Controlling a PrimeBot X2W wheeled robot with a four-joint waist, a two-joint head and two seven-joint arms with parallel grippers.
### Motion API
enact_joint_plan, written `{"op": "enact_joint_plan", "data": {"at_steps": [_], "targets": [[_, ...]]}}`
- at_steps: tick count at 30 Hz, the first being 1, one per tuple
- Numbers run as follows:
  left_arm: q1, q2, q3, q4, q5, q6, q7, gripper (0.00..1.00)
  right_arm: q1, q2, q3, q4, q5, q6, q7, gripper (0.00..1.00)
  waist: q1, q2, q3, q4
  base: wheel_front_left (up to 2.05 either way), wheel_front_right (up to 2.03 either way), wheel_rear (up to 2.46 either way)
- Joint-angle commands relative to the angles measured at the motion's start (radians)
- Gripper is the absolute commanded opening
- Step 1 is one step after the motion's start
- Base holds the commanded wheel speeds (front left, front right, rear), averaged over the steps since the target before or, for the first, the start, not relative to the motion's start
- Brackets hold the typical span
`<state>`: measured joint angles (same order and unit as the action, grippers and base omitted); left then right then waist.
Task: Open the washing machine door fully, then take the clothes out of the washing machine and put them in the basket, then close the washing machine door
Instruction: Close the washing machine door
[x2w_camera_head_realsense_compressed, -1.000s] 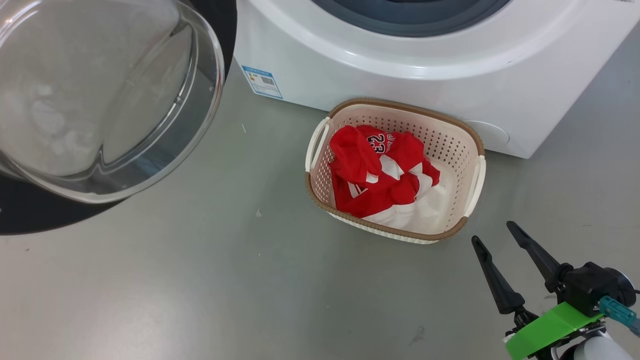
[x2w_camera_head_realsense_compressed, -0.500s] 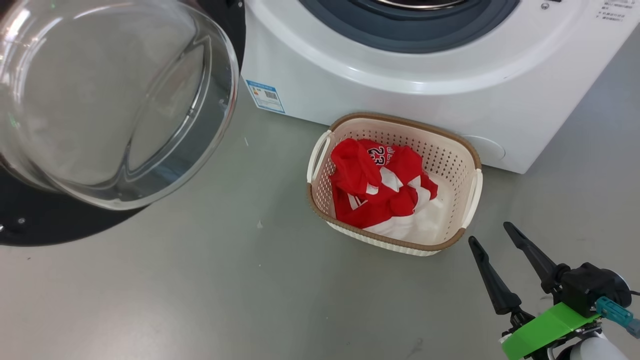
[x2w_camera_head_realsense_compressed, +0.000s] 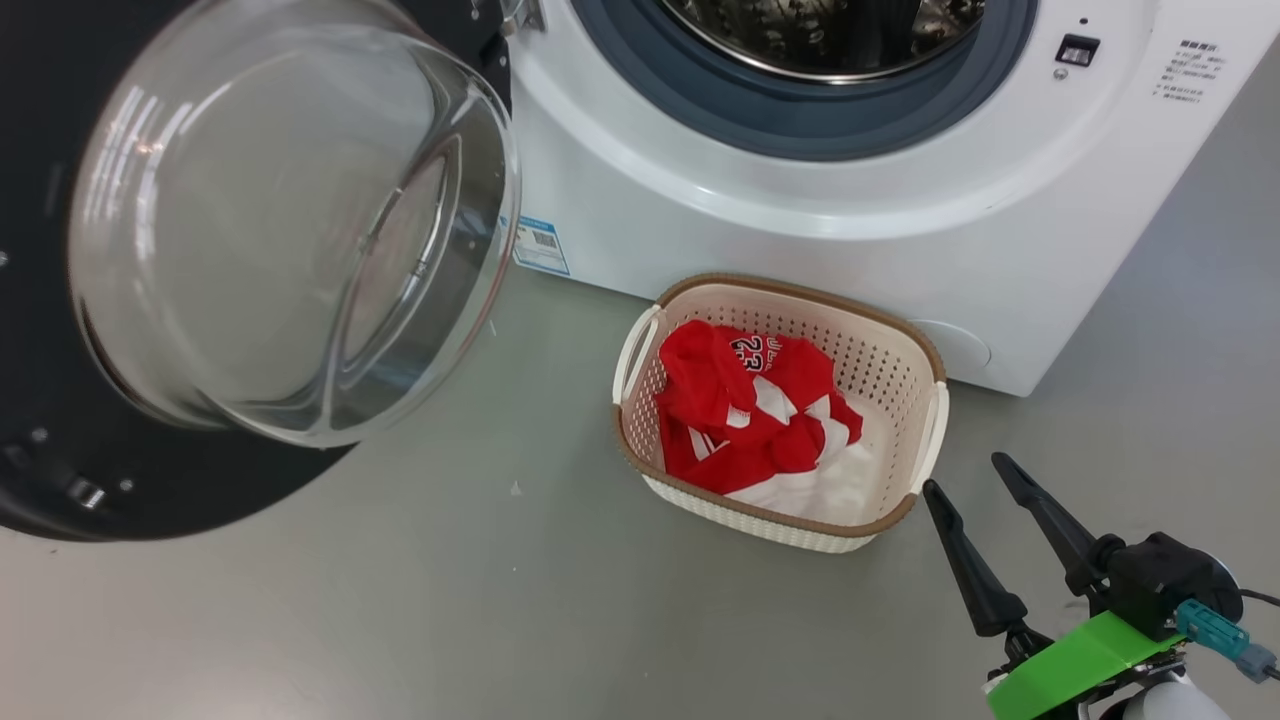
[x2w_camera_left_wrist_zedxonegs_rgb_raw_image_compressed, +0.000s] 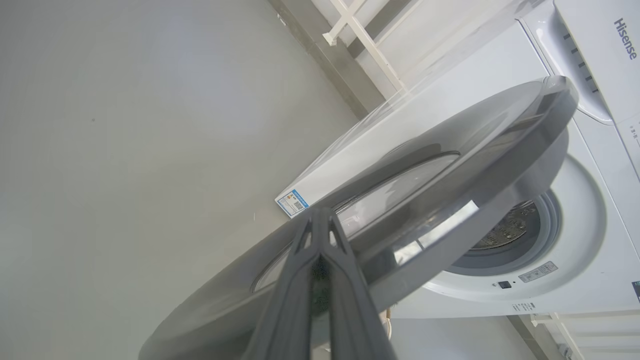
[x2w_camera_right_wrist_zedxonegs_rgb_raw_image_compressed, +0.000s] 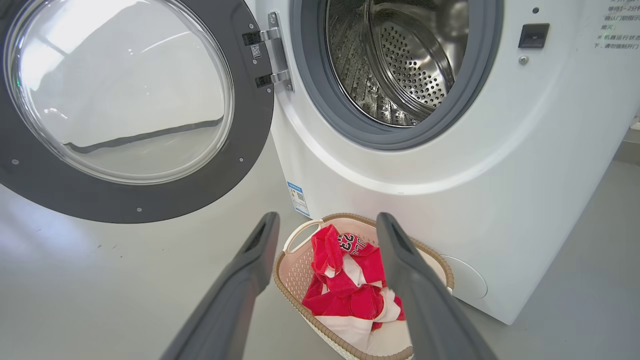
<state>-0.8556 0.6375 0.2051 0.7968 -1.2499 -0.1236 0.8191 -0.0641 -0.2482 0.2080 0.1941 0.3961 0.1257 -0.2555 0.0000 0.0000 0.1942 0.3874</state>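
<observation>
The washing machine door (x2w_camera_head_realsense_compressed: 60, 480) stands swung wide open at the left, its clear glass bowl (x2w_camera_head_realsense_compressed: 290, 230) bulging toward me. The white washing machine (x2w_camera_head_realsense_compressed: 800, 250) shows a bare steel drum (x2w_camera_right_wrist_zedxonegs_rgb_raw_image_compressed: 400, 65). The red and white clothes (x2w_camera_head_realsense_compressed: 750, 420) lie bunched in the cream basket (x2w_camera_head_realsense_compressed: 760, 515) on the floor against the washer's front. My right gripper (x2w_camera_head_realsense_compressed: 965, 475) hangs open and holds nothing, low at the right, just right of the basket. In the left wrist view my left gripper (x2w_camera_left_wrist_zedxonegs_rgb_raw_image_compressed: 320, 215) is shut on nothing, its tips close to the door's (x2w_camera_left_wrist_zedxonegs_rgb_raw_image_compressed: 450, 150) outer face.
Grey floor (x2w_camera_head_realsense_compressed: 450, 600) spreads in front of the washer and under the open door. A small blue label (x2w_camera_head_realsense_compressed: 540, 248) sits at the washer's lower left corner. The door hinge (x2w_camera_right_wrist_zedxonegs_rgb_raw_image_compressed: 267, 57) is at the left of the opening. A white frame (x2w_camera_left_wrist_zedxonegs_rgb_raw_image_compressed: 360, 35) stands behind the washer.
The head camera has tilted upward, so everything sits lower in the picture and the drum opening has come into sight. The basket, clothes and right gripper keep their places.
</observation>
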Motion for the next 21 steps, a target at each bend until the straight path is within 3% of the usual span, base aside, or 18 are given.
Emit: {"op": "enact_joint_plan", "data": {"at_steps": [1, 12, 21], "targets": [[0.019, 0.044, 0.004, -0.041, -0.011, -0.007, 0.028, 0.00, 0.011, -0.007, 0.017, -0.020, -0.007, 0.005, -0.006, 1.00, 0.0000, 0.0000, -0.014, 0.000, 0.00, 0.00, 0.00], [0.103, 0.044, -0.054, -0.257, -0.113, -0.007, 0.187, 0.00, 0.033, 0.016, 0.015, -0.015, -0.006, 0.005, -0.006, 1.00, 0.0000, 0.0000, -0.068, -0.011, 0.00, 0.00, 0.00], [0.169, 0.011, -0.141, -0.467, -0.169, -0.007, 0.207, 0.00, 0.046, 0.019, 0.011, -0.018, -0.004, 0.005, -0.006, 1.00, 0.0000, 0.0000, -0.083, -0.029, 0.00, 0.00, 0.00]]}}
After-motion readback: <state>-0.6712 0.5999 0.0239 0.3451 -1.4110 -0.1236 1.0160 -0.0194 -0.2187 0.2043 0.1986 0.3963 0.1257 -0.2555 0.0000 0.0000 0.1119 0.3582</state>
